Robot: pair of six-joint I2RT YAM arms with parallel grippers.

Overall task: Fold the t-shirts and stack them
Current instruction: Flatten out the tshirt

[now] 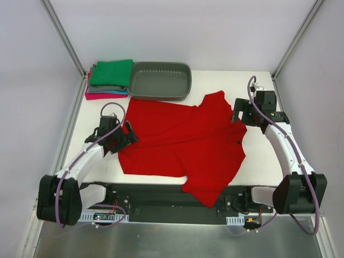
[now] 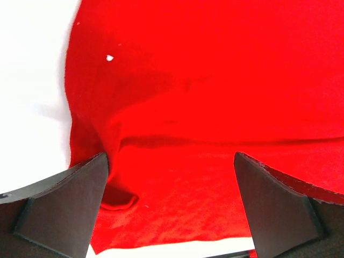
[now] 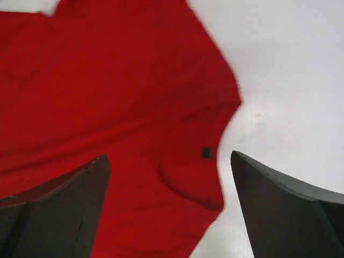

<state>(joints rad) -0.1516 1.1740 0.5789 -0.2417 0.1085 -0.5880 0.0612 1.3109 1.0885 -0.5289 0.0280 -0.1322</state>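
1. The red t-shirt (image 1: 183, 142) lies opened out across the middle of the desk (image 1: 258, 156), rumpled and not yet folded. Its near corner reaches over the dark strip (image 1: 145, 193) between the arm bases.
2. My left tool (image 1: 124, 137) sits at the shirt's left edge. In the left wrist view its fingers (image 2: 59, 209) are spread wide, with red cloth filling the gap between them and nothing pinched. A small fold of hem curls up beside the left finger.
3. My right tool (image 1: 239, 115) is at the shirt's right edge, near the far sleeve. In the right wrist view its fingers are also spread wide and grip nothing. Below them I see the neckline with a small black tag (image 3: 206, 153), and bare desk to the right.
4. I cannot tell whether my left tool touches the cloth; my right tool is clear above it.
5. The folded stack (image 1: 106, 88) rests in the far left corner of the desk. The green shirt (image 1: 112, 72) is on top, with grey, teal and magenta layers showing under it.
6. The grey tub (image 1: 159, 80) stands just beside the stack on its right, its near rim at the red shirt's far edge.
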